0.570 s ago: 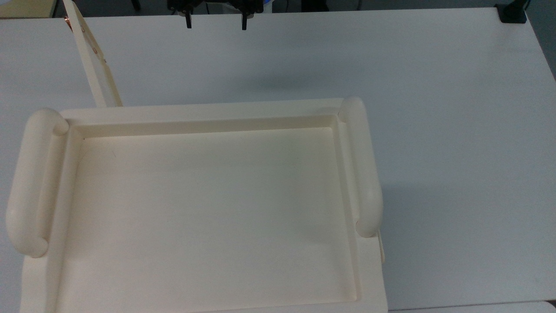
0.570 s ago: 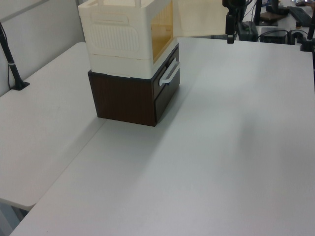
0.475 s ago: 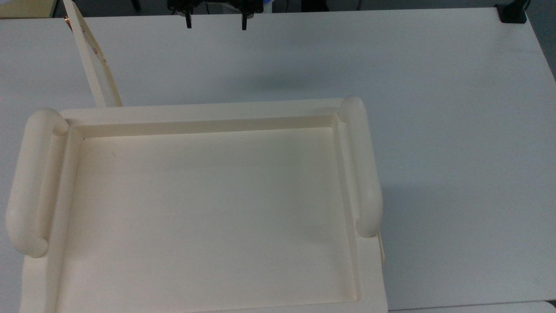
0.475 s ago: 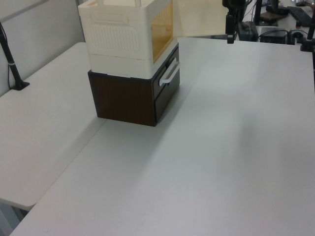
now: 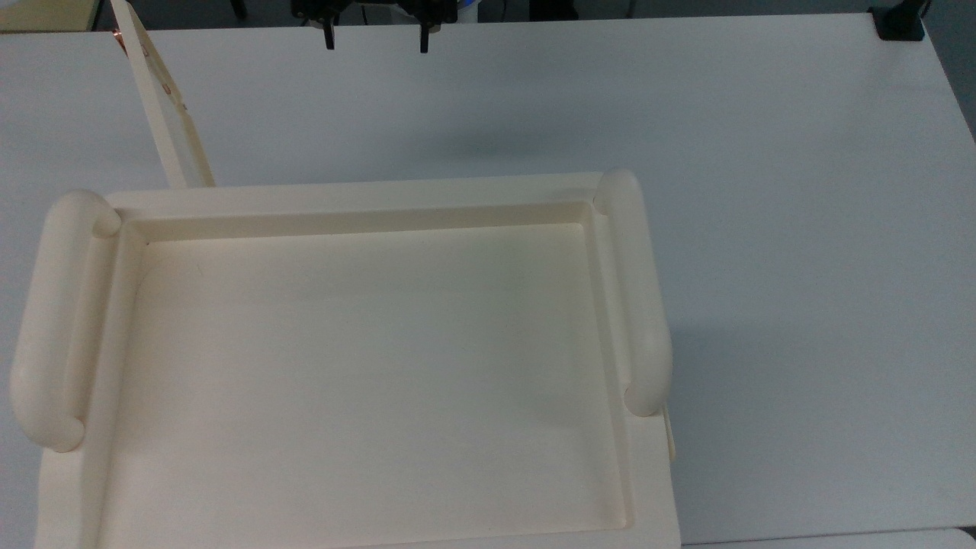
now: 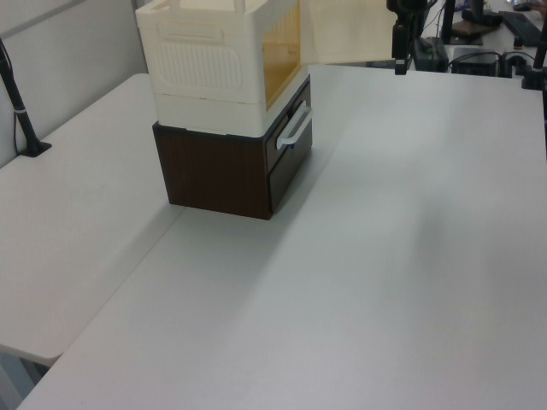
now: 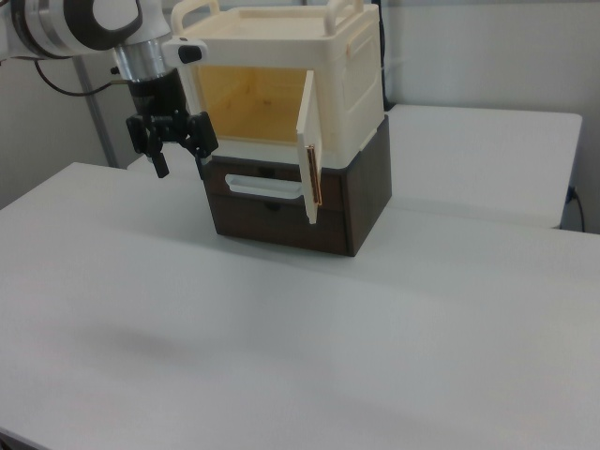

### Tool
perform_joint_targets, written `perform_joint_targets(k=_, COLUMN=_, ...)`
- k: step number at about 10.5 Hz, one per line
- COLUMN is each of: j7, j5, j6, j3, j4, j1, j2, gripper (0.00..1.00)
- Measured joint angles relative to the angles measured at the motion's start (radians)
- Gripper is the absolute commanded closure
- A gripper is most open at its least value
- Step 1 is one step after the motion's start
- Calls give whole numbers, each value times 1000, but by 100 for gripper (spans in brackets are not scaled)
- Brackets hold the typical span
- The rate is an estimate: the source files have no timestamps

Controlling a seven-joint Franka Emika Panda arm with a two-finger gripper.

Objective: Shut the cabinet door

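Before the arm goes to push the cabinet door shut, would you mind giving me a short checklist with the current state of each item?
1. Cabinet door stands open, swung out from the cabinet front: ok, it does need closing.
2. Gripper is open and holds nothing: ok.
3. Gripper is apart from the door, off to the right view's left of the opening: ok, no contact yet.
4. White table between gripper and door has nothing lying on it: ok.
5. Inside of the cabinet free of anything that would block the door: cannot tell, only part of the interior is visible.
6. Cabinet sits squarely on the dark brown drawer unit: ok.
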Motion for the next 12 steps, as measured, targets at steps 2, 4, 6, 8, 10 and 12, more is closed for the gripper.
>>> perform_joint_targets(k=2, j7=0, j5=0, j6=0, j3=0, j4=0, j1=0, j2=0, gripper=98)
perform_joint_targets(k=4, j7=0, j5=0, j6=0, j3=-1, j4=0, j1=-1, j2=0, gripper=100)
perform_joint_targets(k=6, j7=0, j5=0, j6=0, j3=-1, j4=0, j1=-1, j2=0, gripper=100)
perform_joint_targets(k=8, j7=0, j5=12, j6=0, j3=-3, j4=2, j1=-4, j2=0, gripper=100)
perform_joint_targets(k=10, j7=0, j5=24, j6=4, j3=-6, j4=29, j1=-31, j2=-2, gripper=100)
perform_joint_targets(k=12, j7=0, j5=59, j6=25, j3=-9, j4=85, j1=-81, j2=-6, gripper=100)
